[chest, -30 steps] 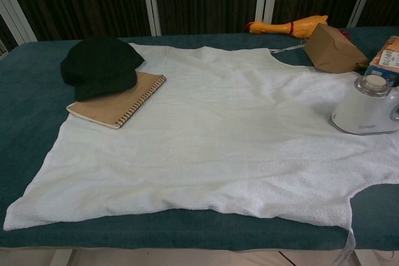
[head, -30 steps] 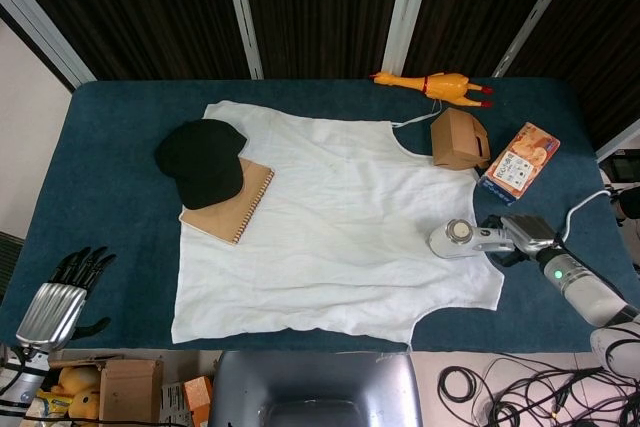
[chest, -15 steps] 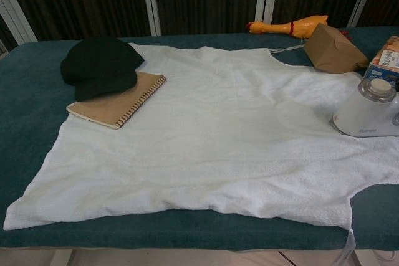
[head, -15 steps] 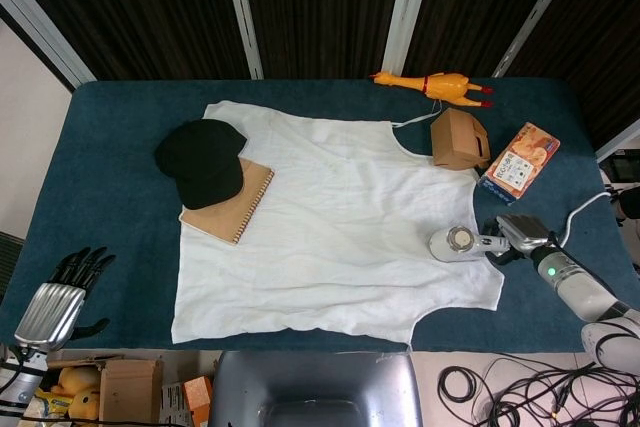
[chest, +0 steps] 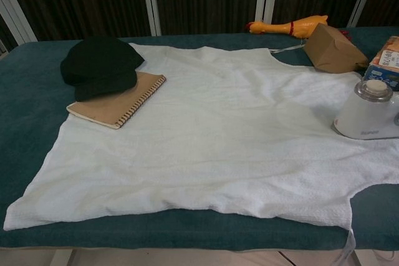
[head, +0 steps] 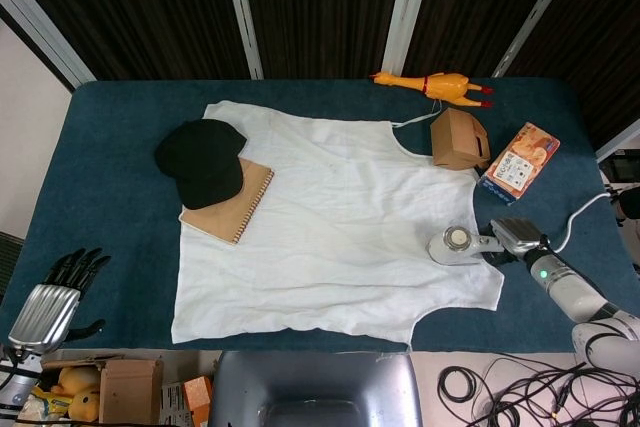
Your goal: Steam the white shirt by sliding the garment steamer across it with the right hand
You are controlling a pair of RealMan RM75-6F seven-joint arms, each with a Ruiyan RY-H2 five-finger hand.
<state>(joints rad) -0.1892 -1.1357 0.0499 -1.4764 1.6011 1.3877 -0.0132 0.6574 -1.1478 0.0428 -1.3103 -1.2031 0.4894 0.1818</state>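
Blue cloth is covering the table point(head: 120, 137). Nearest, the left hand point(head: 50, 302) is hanging off the front corner, fingers apart, holding nothing. The right hand point(head: 515, 239) is gripping the garment steamer point(head: 457, 244), which is sitting on the white shirt point(head: 330, 227) at its right edge. Farther back, a black cap point(head: 200, 159) is lying on a notebook point(head: 232, 204).
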